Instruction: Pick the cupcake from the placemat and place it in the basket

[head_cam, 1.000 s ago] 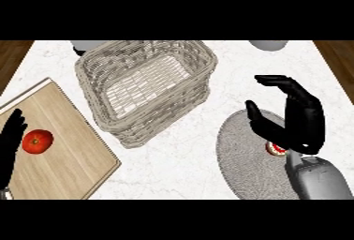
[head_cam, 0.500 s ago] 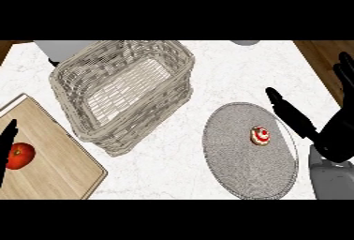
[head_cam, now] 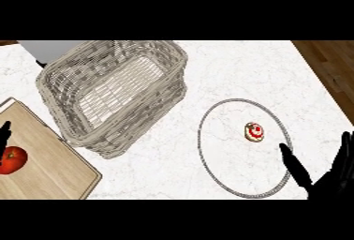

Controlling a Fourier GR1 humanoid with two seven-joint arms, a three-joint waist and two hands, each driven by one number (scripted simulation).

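Sitting upright on placemat (head_cam: 207, 154), cupcake (head_cam: 254, 131), right hand (head_cam: 325, 180) fingers seemingly spread.

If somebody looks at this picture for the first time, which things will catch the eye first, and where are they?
The large woven basket at the upper left draws the eye first; nothing shows inside it. Next comes the small cupcake on the round placemat at the right, with the black right hand open at the lower right corner. A red tomato lies on the wooden cutting board at the left edge.
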